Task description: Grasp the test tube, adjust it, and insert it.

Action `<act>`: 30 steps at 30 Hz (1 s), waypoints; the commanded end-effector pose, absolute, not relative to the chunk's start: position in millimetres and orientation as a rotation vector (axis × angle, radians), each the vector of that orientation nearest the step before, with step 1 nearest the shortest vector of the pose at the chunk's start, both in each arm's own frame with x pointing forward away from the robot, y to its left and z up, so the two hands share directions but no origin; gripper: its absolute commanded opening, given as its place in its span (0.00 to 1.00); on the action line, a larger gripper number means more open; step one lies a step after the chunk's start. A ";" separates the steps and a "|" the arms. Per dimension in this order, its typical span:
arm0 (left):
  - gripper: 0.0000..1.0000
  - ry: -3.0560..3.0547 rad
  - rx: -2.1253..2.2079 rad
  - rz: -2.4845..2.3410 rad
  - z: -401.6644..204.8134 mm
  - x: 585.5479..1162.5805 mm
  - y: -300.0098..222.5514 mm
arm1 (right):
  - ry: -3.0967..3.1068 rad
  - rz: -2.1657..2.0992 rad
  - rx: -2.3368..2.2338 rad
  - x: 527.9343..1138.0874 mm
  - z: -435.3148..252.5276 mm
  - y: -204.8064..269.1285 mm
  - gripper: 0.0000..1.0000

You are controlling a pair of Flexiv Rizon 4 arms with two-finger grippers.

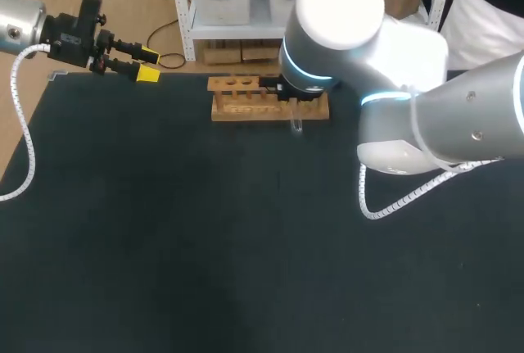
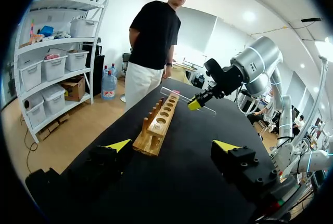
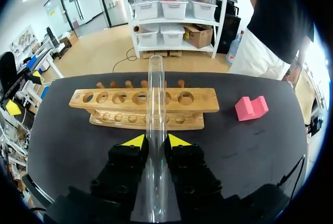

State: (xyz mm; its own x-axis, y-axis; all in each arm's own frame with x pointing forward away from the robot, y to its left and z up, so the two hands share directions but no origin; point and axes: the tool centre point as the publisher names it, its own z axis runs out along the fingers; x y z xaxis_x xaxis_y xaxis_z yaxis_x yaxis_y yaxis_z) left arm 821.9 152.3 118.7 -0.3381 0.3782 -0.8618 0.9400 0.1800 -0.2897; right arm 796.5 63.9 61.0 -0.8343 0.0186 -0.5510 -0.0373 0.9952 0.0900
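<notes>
We are gripping the clear test tube (image 3: 155, 99) in our right gripper (image 3: 155, 142), clamped on its sides, holding it slanted just beside the wooden rack (image 3: 207, 100); we are judging it needs tipping upright and centring over one hole before lowering slowly.

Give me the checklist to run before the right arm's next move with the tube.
1. Grip: right gripper shut on test tube: ok.
2. Pose: test tube upright for insertion: not ok, it is slanted in the left wrist view.
3. Holes: those showing in the rack are empty: ok.
4. Aim: test tube lined up with one hole: cannot tell.
5. Other arm: left gripper open, clear of the rack: ok.
6. Clutter: pink block apart from the rack: ok.
</notes>
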 end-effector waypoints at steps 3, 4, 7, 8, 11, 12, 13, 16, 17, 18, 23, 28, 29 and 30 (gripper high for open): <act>1.00 1.821 1.244 -1.129 118.1 822.7 152.6 | 2.568 0.150 -0.015 797.6 54.8 63.9 0.00; 1.00 1.821 1.244 -1.129 118.1 822.7 152.6 | 2.571 0.153 -0.016 797.5 53.8 64.2 0.00; 1.00 1.821 1.244 -1.129 118.1 822.7 152.6 | 2.578 0.160 -0.016 797.0 50.5 64.5 0.00; 1.00 1.821 1.244 -1.129 118.1 822.7 152.6 | 2.580 0.163 -0.016 796.9 49.4 64.5 0.00; 1.00 1.821 1.244 -1.129 118.1 822.7 152.6 | 2.586 0.171 -0.015 797.1 47.0 64.6 0.00; 1.00 1.821 1.244 -1.129 118.1 822.7 152.6 | 2.590 0.173 -0.016 797.5 45.4 64.7 0.00; 1.00 1.821 1.244 -1.129 118.1 822.7 152.6 | 2.594 0.175 -0.017 797.9 44.5 64.7 0.00; 1.00 1.821 1.244 -1.129 118.1 822.7 152.6 | 2.604 0.182 -0.022 798.9 42.1 65.0 0.00; 1.00 1.821 1.244 -1.129 118.1 822.7 152.6 | 2.609 0.183 -0.024 799.4 41.1 65.1 0.00; 1.00 1.821 1.244 -1.129 118.1 822.7 152.6 | 2.612 0.184 -0.024 799.8 39.9 64.9 0.00; 1.00 1.821 1.244 -1.129 118.1 822.7 152.6 | 2.639 0.197 -0.032 800.2 34.2 65.1 0.00; 1.00 1.821 1.244 -1.129 118.1 822.7 152.6 | 2.654 0.205 -0.034 800.0 30.7 65.4 0.00; 1.00 1.821 1.244 -1.129 118.1 822.7 152.6 | 2.656 0.206 -0.034 799.9 30.6 65.4 0.00; 1.00 1.821 1.244 -1.129 118.1 822.7 152.6 | 2.657 0.206 -0.033 799.9 30.5 65.4 0.00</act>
State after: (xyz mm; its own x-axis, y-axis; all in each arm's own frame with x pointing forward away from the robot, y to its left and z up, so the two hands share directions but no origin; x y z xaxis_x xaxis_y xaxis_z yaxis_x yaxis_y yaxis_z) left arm 821.9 152.3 118.7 -0.3381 0.3782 -0.8618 0.9400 0.1800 -0.2898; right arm 796.8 64.4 31.7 -0.8851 0.0135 -0.4651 -0.0590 0.9882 0.1410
